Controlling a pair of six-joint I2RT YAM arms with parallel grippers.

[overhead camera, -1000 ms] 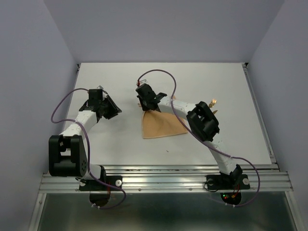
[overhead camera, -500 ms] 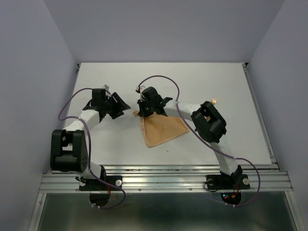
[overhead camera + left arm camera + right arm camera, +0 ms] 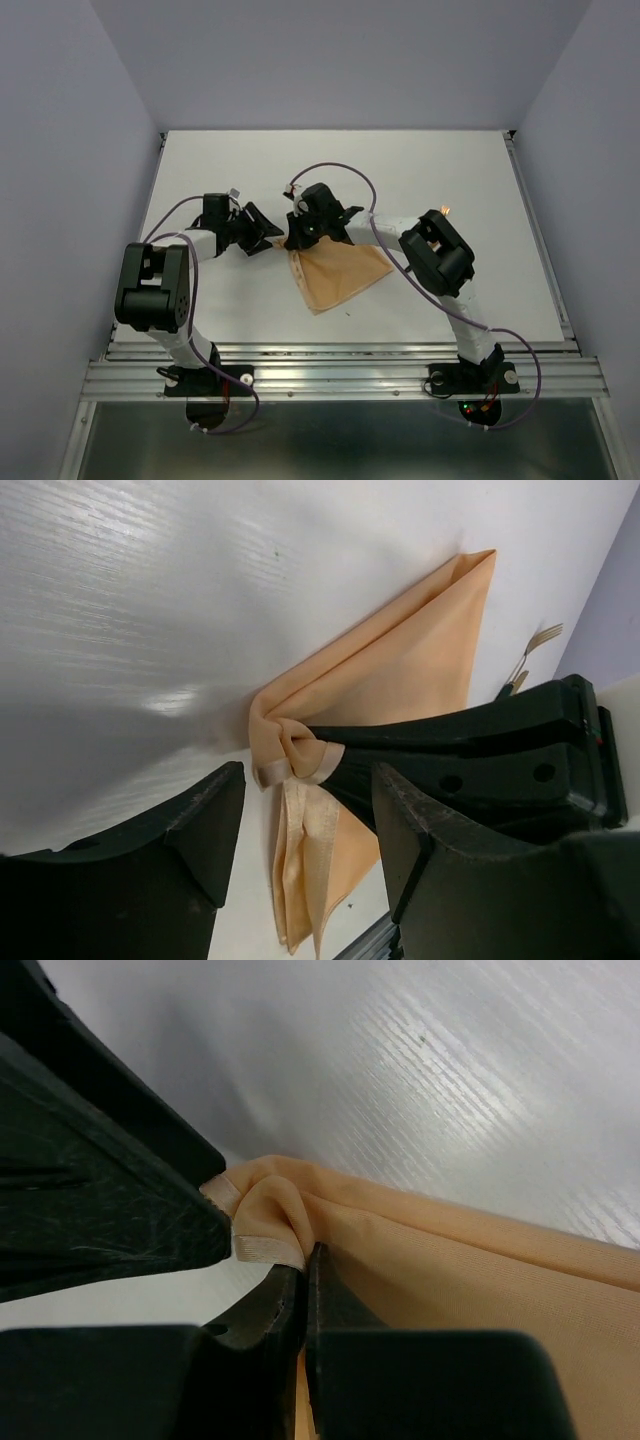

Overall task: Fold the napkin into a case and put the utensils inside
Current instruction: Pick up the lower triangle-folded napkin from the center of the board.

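Note:
The peach-orange napkin (image 3: 337, 273) lies folded in a rough four-sided shape in the middle of the table. My right gripper (image 3: 294, 238) is shut on its bunched far-left corner (image 3: 262, 1222), the jaws pressed together (image 3: 306, 1252). My left gripper (image 3: 272, 240) is open right beside that corner; its fingers (image 3: 212, 815) straddle the hanging folded layers (image 3: 305, 855) without touching them. A gold fork (image 3: 541, 639) and another utensil lie beyond the napkin. In the top view only a gold tip (image 3: 443, 211) shows behind the right arm.
The two grippers are almost touching at the napkin corner. The right arm (image 3: 430, 250) lies across the napkin's far edge. Purple cables loop above both wrists. The metal rail (image 3: 340, 375) runs along the near edge.
My left gripper has swung right, up to the napkin corner. My right gripper, still shut on the corner, has moved slightly nearer and the napkin has shifted and turned with it.

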